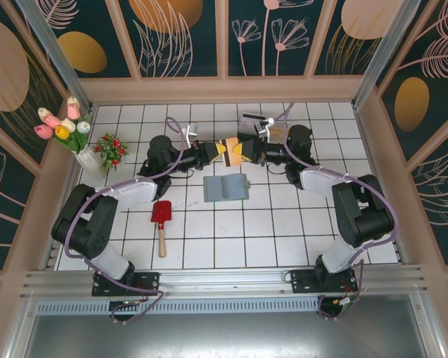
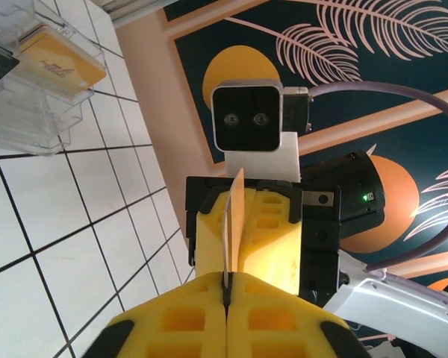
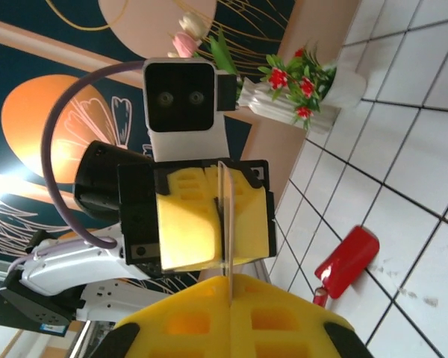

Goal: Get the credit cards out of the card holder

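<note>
The card holder (image 1: 225,188) lies open and flat on the white tiles in mid-table, its blue-grey inside up. Behind it, above the tiles, my two grippers meet tip to tip with a tan-gold credit card (image 1: 234,153) held between them. My left gripper (image 1: 222,151) is shut on one end and my right gripper (image 1: 248,154) on the other. In the left wrist view the card (image 2: 237,216) stands edge-on, pinched in my shut left gripper (image 2: 226,277). In the right wrist view the card (image 3: 225,216) runs from my shut right gripper (image 3: 230,277) into the opposite yellow fingers (image 3: 187,224).
A red scoop with a wooden handle (image 1: 161,220) lies left of the card holder. A vase of tulips (image 1: 71,134) and a small red-flower pot (image 1: 112,151) stand at the back left. Clear plastic boxes (image 1: 255,121) sit by the back wall, one with a yellow card (image 2: 60,63) inside.
</note>
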Controlling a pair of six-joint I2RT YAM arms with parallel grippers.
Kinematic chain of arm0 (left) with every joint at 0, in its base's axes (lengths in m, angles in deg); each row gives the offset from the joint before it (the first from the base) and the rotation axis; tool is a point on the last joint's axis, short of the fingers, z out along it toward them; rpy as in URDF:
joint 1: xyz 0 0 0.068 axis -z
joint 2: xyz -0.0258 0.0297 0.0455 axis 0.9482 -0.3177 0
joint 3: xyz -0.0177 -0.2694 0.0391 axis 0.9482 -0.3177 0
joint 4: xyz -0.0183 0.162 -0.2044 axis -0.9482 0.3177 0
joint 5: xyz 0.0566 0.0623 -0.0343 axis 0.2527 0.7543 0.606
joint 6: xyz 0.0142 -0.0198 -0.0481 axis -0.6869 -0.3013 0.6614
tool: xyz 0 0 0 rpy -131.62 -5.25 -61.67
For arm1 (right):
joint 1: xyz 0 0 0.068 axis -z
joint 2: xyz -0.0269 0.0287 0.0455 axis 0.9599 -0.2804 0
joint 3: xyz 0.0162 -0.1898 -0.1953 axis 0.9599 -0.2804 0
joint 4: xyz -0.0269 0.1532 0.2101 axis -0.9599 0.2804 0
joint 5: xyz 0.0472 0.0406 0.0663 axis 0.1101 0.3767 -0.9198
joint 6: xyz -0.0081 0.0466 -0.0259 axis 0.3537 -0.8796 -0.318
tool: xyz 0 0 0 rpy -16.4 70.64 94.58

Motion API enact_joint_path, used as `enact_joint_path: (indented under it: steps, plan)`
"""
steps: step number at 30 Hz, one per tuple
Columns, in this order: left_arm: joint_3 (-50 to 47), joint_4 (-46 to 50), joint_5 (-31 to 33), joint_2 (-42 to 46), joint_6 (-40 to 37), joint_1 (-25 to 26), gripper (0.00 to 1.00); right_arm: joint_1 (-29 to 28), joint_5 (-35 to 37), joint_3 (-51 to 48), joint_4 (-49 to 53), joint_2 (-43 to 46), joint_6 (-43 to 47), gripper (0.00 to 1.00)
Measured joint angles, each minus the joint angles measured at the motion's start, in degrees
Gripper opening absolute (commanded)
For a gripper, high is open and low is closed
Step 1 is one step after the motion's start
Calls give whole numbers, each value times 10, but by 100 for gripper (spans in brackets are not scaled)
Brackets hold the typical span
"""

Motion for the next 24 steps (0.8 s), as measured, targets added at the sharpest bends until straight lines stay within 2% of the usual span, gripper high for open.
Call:
enact_joint_path:
  steps: [2,3,8,10,13,18,24]
  plan:
    - [0,29,6,0,-10,-2,46,0,3,8,18,0,19,0]
    - [-2,44,11,0,-16,-4,52,2,5,14,37,0,35,0]
    - [-8,176,59,11,-72,-34,78,14,57,100,249,0,206,0]
    - [-7,245,103,20,-107,-44,88,18,98,153,346,-1,301,0]
    - [-7,333,169,33,-153,-46,98,22,151,208,440,0,424,0]
    - [-8,419,243,61,-206,-46,98,45,219,245,542,0,600,0]
    - [-12,466,289,91,-245,-46,99,91,291,304,636,-2,788,0]
